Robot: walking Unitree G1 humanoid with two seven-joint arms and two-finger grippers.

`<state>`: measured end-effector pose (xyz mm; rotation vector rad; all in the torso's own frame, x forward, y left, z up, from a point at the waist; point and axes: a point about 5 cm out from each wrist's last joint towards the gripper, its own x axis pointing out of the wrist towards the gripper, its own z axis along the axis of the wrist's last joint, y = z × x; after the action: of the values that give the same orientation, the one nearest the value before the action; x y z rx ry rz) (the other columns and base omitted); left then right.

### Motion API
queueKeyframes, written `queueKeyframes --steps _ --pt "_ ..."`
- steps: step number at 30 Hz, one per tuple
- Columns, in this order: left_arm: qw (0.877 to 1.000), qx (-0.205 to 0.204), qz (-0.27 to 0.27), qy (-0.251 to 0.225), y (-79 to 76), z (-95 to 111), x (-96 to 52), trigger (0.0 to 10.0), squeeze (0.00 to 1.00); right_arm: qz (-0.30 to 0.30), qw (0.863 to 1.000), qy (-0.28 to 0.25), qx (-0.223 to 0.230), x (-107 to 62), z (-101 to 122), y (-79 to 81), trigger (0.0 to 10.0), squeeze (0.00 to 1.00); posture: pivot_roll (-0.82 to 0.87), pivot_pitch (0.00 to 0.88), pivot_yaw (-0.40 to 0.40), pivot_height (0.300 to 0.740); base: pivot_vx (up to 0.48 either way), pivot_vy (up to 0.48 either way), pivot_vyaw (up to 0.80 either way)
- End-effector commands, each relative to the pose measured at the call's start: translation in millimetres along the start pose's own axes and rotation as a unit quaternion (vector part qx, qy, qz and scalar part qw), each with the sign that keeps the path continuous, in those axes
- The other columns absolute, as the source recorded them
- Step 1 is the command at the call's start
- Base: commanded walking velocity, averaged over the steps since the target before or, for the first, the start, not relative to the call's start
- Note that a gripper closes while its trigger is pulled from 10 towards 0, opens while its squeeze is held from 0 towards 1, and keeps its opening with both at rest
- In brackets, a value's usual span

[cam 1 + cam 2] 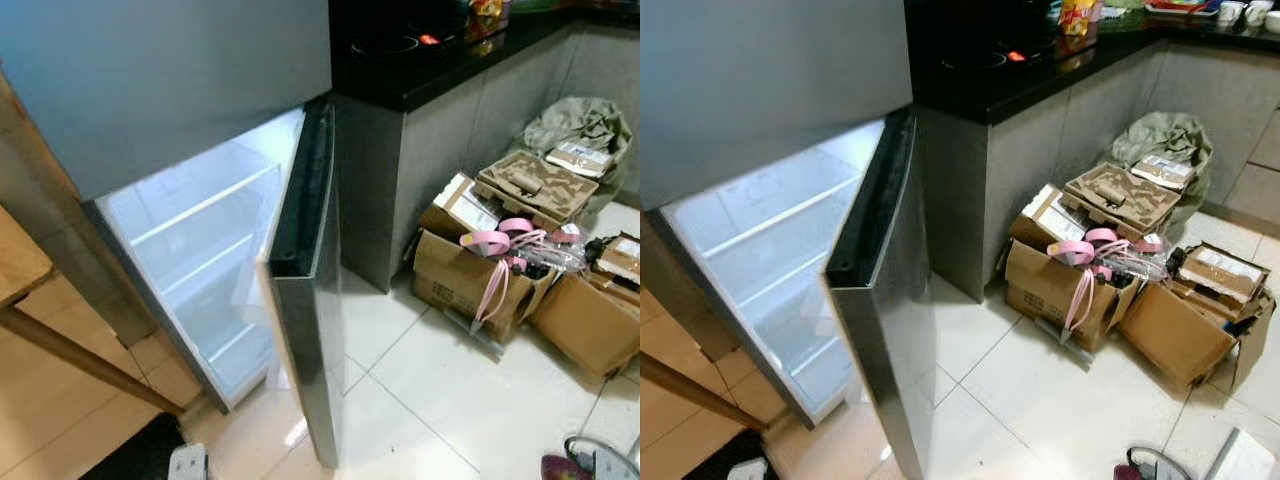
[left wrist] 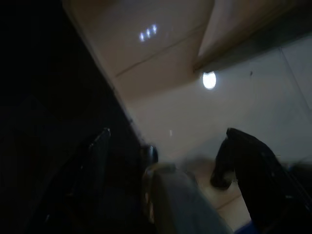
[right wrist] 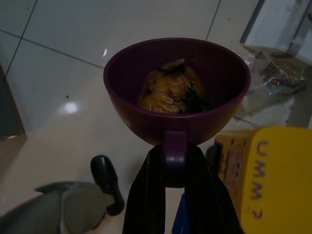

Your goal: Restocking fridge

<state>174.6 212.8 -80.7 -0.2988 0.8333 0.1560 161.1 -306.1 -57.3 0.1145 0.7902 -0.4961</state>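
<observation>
So the purple bowl (image 3: 176, 92) has some orange-brown wrapped food (image 3: 170, 90) sitting in it, and the right tool (image 3: 174, 168) is clenched on the bowl's little handle tab, holding it up over the white tiled floor (image 3: 97, 63). Right next to it there's a yellow box (image 3: 273, 180) with printed letters. From the head views, the fridge (image 1: 190, 260) has its lower door (image 1: 305, 280) swung wide open, lit white shelves inside. A black-topped surface (image 1: 1040, 70) stands just beside the fridge, and open cardboard boxes (image 1: 1080, 270) with pink straps (image 1: 1090, 250) sit on the floor against it. The left wrist view is dark and blurry, so I can't tell whether the left tool (image 2: 165, 161) is clenched or released.
</observation>
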Motion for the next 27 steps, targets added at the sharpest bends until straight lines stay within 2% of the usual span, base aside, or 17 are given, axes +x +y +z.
queueKeyframes --steps 1,9,12,13,14,15,16,17,18,19,20,21,22,23,24,25,27 --pt "0.999 -0.004 0.026 -0.033 13.3 16 -0.6 10.0 0.0 0.006 1.0 0.002 -0.003 -0.1 -1 2.8 10.0 0.0 -0.14 0.069 0.062 0.74 0.0 0.0 0.0" --pt "0.993 -0.023 0.051 -0.104 24.1 52 0.1 10.0 0.0 0.008 1.0 0.004 -0.005 -0.5 -3 3.2 10.0 0.0 -0.14 0.072 0.067 0.74 0.0 0.0 0.0" --pt "0.981 -0.057 0.056 -0.177 29.7 86 -1.5 10.0 0.0 0.01 1.0 0.005 -0.007 -0.7 -4 4.0 10.0 0.0 -0.14 0.075 0.067 0.74 0.0 0.0 0.0" --pt "0.981 -0.057 0.056 -0.177 29.7 86 -1.5 10.0 0.0 0.01 1.0 0.005 -0.007 -0.7 -4 4.0 10.0 0.0 -0.14 0.075 0.067 0.74 0.0 0.0 0.0" --pt "0.976 -0.067 0.051 -0.202 29.8 98 -2.3 10.0 0.0 0.01 1.0 0.005 -0.007 -0.8 -4 4.1 10.0 0.0 -0.14 0.075 0.067 0.74 0.0 0.0 0.0" --pt "0.964 -0.098 0.016 -0.249 23.1 125 -2.5 10.0 0.0 0.011 1.0 0.006 -0.008 -0.8 -4 4.1 10.0 0.0 -0.14 0.078 0.066 0.74 0.0 0.0 0.0" --pt "0.964 -0.098 0.016 -0.249 23.1 125 -2.5 10.0 0.0 0.011 1.0 0.006 -0.008 -0.8 -4 4.1 10.0 0.0 -0.14 0.078 0.066 0.74 0.0 0.0 0.0" --pt "0.951 -0.122 -0.058 -0.279 6.2 147 -1.4 10.0 0.0 0.012 1.0 0.006 -0.01 -0.8 -4 3.9 10.0 0.0 -0.14 0.078 0.066 0.74 0.0 0.0 0.0" --pt "0.946 -0.123 -0.095 -0.285 -4.3 155 -0.6 10.0 0.0 0.012 1.0 0.006 -0.01 -0.9 -5 3.7 10.0 0.0 -0.14 0.078 0.066 0.74 0.0 0.0 0.0" --pt "0.946 -0.123 -0.095 -0.285 -4.3 155 -0.6 10.0 0.0 0.012 1.0 0.006 -0.01 -0.9 -5 3.7 10.0 0.0 -0.14 0.078 0.066 0.74 0.0 0.0 0.0" --pt "0.941 -0.122 -0.132 -0.287 -15.0 160 0.2 10.0 0.0 0.011 1.0 0.007 -0.01 -1.0 -5 3.4 10.0 0.0 -0.13 0.079 0.067 0.74 0.0 0.0 0.0" --pt "0.933 -0.118 -0.175 -0.291 -27.6 166 0.2 7.6 0.0 0.011 1.0 0.007 -0.011 -1.1 -5 3.3 10.0 0.0 -0.13 0.079 0.067 0.74 0.0 0.0 0.0" --pt "0.933 -0.118 -0.175 -0.291 -27.6 166 0.2 7.6 0.0 0.011 1.0 0.007 -0.011 -1.1 -5 3.3 10.0 0.0 -0.13 0.079 0.067 0.74 0.0 0.0 0.0" --pt "0.907 -0.102 -0.278 -0.3 -57.2 177 -2.3 0.0 0.0 0.011 1.0 0.008 -0.011 -1.3 -6 2.9 10.0 0.0 -0.13 0.077 0.07 0.74 0.0 0.0 0.0" --pt "0.9 -0.097 -0.301 -0.301 -63.8 179 -3.4 0.0 0.0 0.01 1.0 0.008 -0.011 -1.3 -6 2.9 10.0 0.0 -0.13 0.077 0.07 0.74 0.0 0.0 0.0" --pt "0.9 -0.097 -0.301 -0.301 -63.8 179 -3.4 0.0 0.0 0.01 1.0 0.008 -0.011 -1.3 -6 2.9 10.0 0.0 -0.13 0.077 0.07 0.74 0.0 0.0 0.0" --pt "0.883 -0.086 -0.343 -0.309 -82.9 186 -6.2 0.0 0.0 0.011 1.0 0.008 -0.01 -1.4 -6 2.9 10.0 0.0 -0.14 0.076 0.072 0.74 0.0 0.0 0.0"
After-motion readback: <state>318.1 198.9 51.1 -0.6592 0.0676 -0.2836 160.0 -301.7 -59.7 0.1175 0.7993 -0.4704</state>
